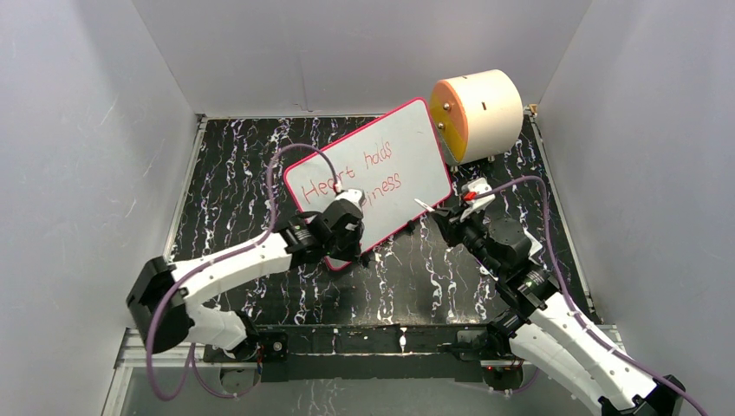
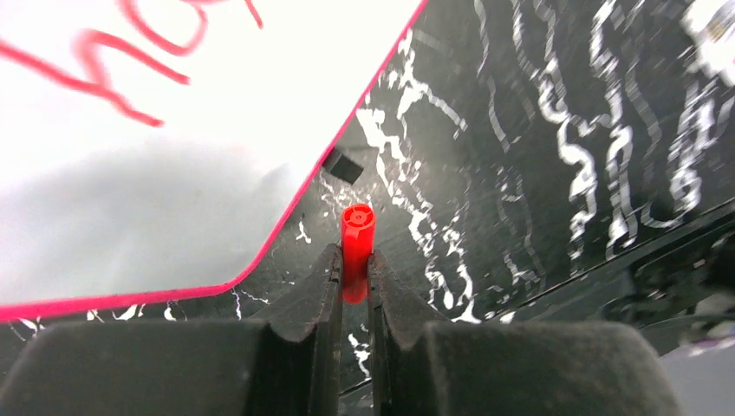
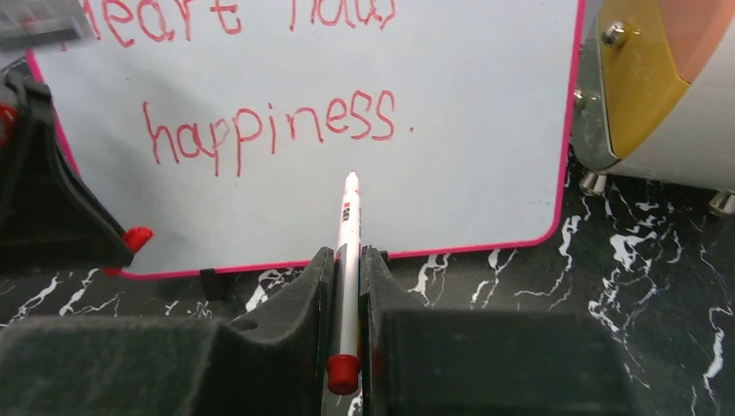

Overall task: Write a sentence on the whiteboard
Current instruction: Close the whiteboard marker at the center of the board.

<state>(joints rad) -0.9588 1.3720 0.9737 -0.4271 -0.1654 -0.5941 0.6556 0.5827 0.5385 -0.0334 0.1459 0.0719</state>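
A: Where is the large white whiteboard with the pink-red rim (image 1: 407, 143)?

B: Propped up on the black white-veined table (image 1: 234, 173), mid-scene, turned at a slant. Its far right corner is near the cream cylinder with the orange face (image 1: 481, 113).

A: And the red handwritten sentence (image 1: 347, 179)?

B: In two slanted lines on the board: "Heart holds happiness."

A: The left gripper (image 2: 354, 270)?

B: Pinched tight on a small red marker cap (image 2: 358, 227), just off the board's near left corner.

A: The right gripper (image 3: 347, 262)?

B: Clamped on a slim white marker pen (image 3: 348, 208) at the board's near right edge, tip pointing just below "happiness".
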